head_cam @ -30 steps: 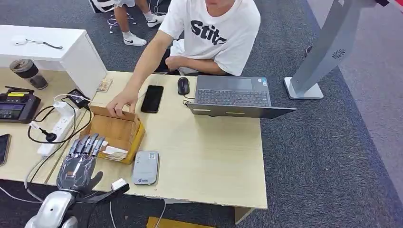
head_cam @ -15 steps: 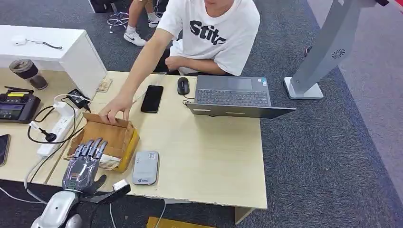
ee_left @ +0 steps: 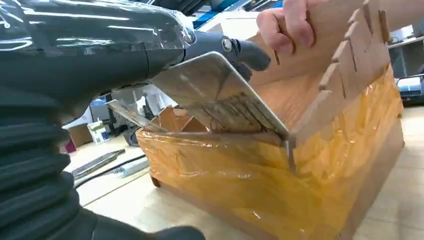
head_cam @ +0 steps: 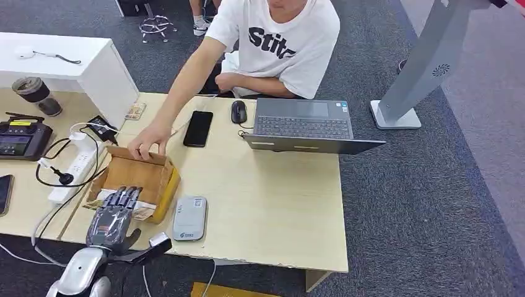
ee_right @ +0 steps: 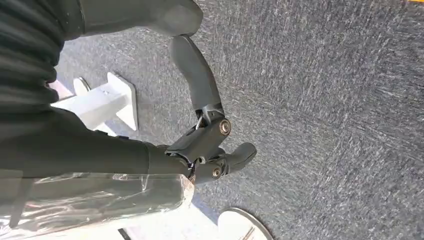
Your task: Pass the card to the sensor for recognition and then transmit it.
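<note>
A white card (head_cam: pixel 144 211) lies tilted on the near edge of an open cardboard box (head_cam: pixel 141 173). My left hand (head_cam: pixel 113 216) reaches over that edge with its fingers on the card and the thumb spread apart. In the left wrist view the card (ee_left: pixel 220 95) leans from the box (ee_left: pixel 310 165) rim up to my left hand's (ee_left: pixel 100 50) fingertips. The grey-white sensor (head_cam: pixel 189 218) lies flat just right of the box. My right hand (ee_right: pixel 205 135) hangs over carpet, loosely bent, holding nothing.
A seated person's hand (head_cam: pixel 148 140) grips the box's far wall. A phone (head_cam: pixel 198 128), mouse (head_cam: pixel 239 111) and laptop (head_cam: pixel 304 125) lie beyond. A power strip (head_cam: pixel 74 170), cables and a controller (head_cam: pixel 23 137) sit to the left. A grey stand (head_cam: pixel 413 68) rises at the right.
The person has slid the box a little left and nearer. My left hand has shifted right, its fingers now lying over the box's near edge on the card.
</note>
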